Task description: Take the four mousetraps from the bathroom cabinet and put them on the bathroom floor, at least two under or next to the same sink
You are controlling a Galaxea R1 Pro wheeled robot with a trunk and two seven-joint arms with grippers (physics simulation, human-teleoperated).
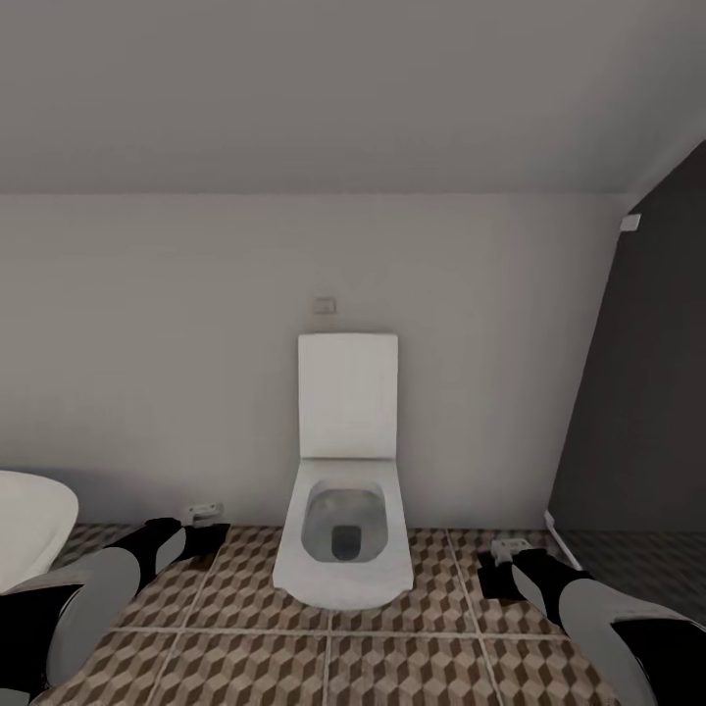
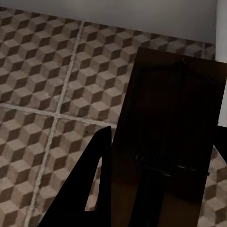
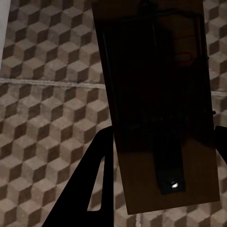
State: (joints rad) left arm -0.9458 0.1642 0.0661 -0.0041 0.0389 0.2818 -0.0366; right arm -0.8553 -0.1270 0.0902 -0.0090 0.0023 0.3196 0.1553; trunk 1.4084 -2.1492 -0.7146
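The robot faces a white wall-mounted toilet with its lid raised, standing on the bathroom floor of large square tiles printed with brown, beige and white cubes. At about nine o'clock in the head view a rounded white rim shows; whether it belongs to the sink or to the bathtub cannot be told.

Each arm carries a trap. In the left wrist view a flat brown wooden mousetrap with dark wire parts sits between the dark fingers of the left gripper, which is closed on the board. In the right wrist view a second brown wooden mousetrap, with a red mark near its far end and a metal catch, is clamped in the right gripper the same way. Both hang low over the tiles, at about nine and three to four o'clock of the toilet bowl.

The step in hand appears to be carrying the pair towards a drop-off spot. The sink is not clearly in sight, so releasing here would probably not satisfy the sink condition. A good approach would be to turn the base until the basin is identified, keep both boards level and low, lower each almost to the tile beside the vanity, then open the fingers gently so the boards do not bounce or slide away.
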